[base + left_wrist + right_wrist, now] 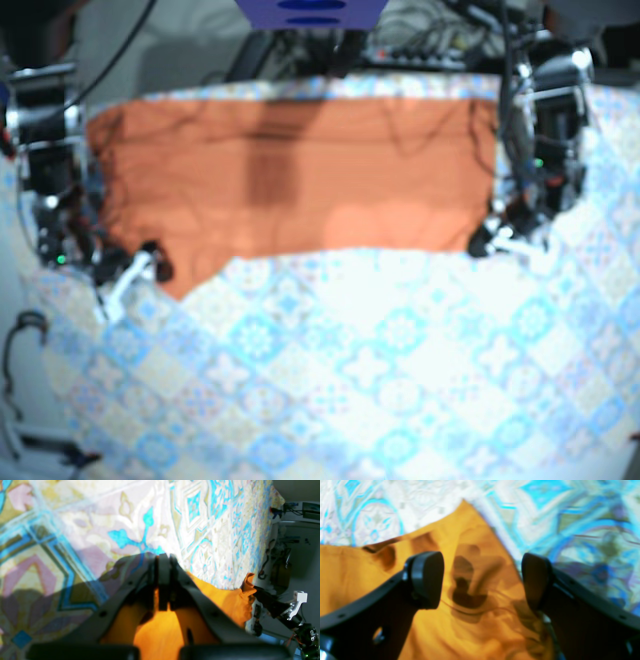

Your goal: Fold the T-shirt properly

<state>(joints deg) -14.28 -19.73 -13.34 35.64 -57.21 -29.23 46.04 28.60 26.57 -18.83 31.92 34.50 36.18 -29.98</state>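
Left arm is over on the right side of the base view, reaching in low, and its left gripper (pixel 485 240) sits right at the near corner of the orange cotton T-shirt (pixel 300 180). Up close on the left wrist view, the left gripper (pixel 163 557) has its fingers pressed tight together, with orange fabric (pixel 225 600) bunched around and under them, so it looks like a pinch on the shirt's edge. Across the counter (pixel 400 370), the right arm comes in from the left side of the base view, with the right gripper (pixel 150 262) at the shirt's other near corner, where the hem dips to a point. The right wrist view shows it clearly: the right gripper (pixel 482 580) is spread wide, one black pad on each side. The T-shirt (pixel 345 575) lies rumpled below the gap, with nothing clamped. The shirt itself lies spread broad across the far half of the counter, on the blue-and-yellow tile-patterned cloth (pixel 300 400) that covers the whole surface. A tangle of dark cables and gear (pixel 420 40) crowds the far edge beyond the shirt, well apart from both grippers.
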